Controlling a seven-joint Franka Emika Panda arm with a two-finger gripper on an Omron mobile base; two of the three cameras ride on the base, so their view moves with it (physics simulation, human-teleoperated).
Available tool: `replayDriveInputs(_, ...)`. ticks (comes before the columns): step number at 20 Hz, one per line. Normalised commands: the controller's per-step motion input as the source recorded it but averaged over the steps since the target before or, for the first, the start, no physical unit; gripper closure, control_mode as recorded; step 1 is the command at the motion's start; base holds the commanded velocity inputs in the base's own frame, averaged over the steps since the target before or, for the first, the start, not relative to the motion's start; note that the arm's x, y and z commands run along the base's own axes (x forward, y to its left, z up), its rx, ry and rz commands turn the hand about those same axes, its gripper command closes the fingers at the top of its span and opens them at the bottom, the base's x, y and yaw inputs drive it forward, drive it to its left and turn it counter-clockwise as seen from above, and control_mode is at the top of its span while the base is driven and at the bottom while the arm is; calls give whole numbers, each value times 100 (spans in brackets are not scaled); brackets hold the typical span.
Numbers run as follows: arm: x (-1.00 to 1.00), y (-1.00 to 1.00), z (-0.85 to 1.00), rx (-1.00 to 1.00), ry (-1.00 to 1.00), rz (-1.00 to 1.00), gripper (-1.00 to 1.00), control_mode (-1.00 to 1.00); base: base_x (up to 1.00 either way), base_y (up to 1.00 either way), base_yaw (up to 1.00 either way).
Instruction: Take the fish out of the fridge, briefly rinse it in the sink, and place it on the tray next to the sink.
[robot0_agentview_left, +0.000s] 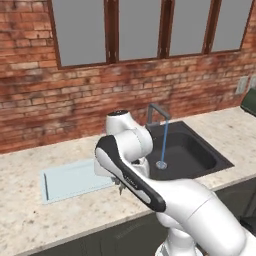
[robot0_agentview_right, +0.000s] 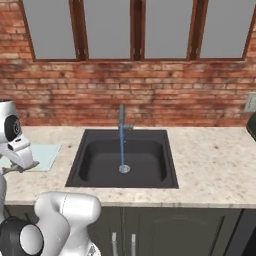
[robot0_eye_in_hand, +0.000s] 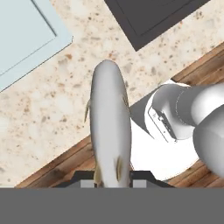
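The grey-tan fish (robot0_eye_in_hand: 109, 127) hangs lengthwise from my gripper (robot0_eye_in_hand: 113, 178), which is shut on its tail end. The fish's head points away over the speckled counter's front edge. The pale blue tray (robot0_eye_in_hand: 22, 39) lies just beyond and to the left of the fish, flat on the counter (robot0_agentview_left: 70, 180). A corner of the black sink (robot0_eye_in_hand: 148, 17) is close on the other side. In the left base view the sink (robot0_agentview_left: 200, 160) has a thin stream of water running from the grey faucet (robot0_agentview_left: 157, 112) to the drain. The fridge is out of view.
A brick wall with windows (robot0_agentview_left: 135, 30) backs the counter. Speckled countertop (robot0_agentview_right: 215, 165) stretches right of the sink. Dark cabinet fronts (robot0_agentview_right: 150, 230) run below the counter edge. My arm's wrist (robot0_agentview_left: 125, 150) stands between the tray and the sink.
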Motion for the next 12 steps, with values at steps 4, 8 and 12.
replayDriveInputs(4, 62, 8, -6, 0, -1, -3, 100, -100, 19, 14, -5)
replayDriveInputs(8, 100, 29, -11, 0, 0, -11, 100, -100, 0, 0, 0)
replayDriveInputs(12, 100, 51, -4, 2, 0, -16, 100, -100, 0, 0, 0)
